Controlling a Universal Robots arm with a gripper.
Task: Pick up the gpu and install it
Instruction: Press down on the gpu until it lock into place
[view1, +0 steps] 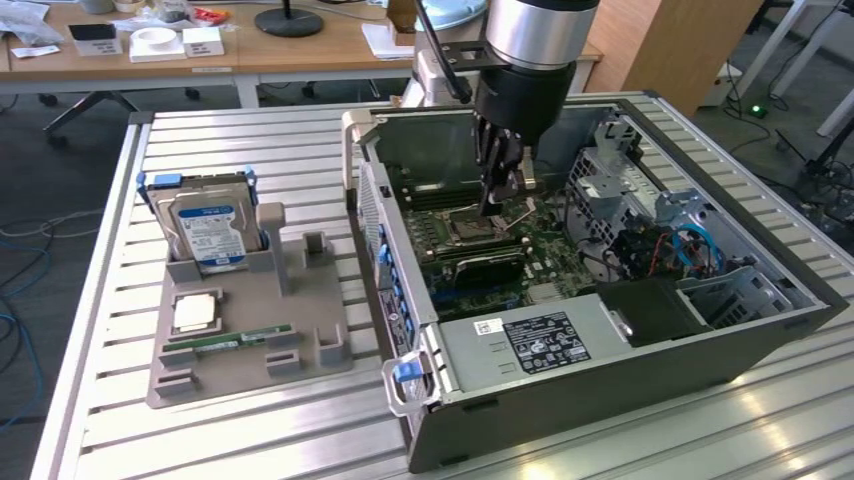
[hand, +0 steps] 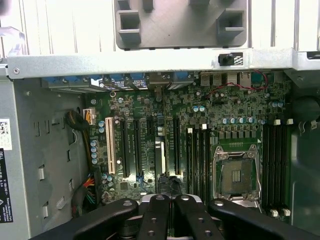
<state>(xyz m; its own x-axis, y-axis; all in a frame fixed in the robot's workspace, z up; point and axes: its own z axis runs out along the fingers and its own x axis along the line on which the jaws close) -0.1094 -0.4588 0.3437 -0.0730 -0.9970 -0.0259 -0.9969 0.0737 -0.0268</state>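
Jaws drawn narrow, pinching nothing, the gripper hangs over the motherboard of the open computer case (view1: 747, 330).

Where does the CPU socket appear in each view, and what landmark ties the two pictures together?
Exterior view: the CPU socket lies near the picture's middle, just below the gripper.
Wrist view: the CPU socket sits beside the long black slots.
Shared landmark: the gray parts tray.
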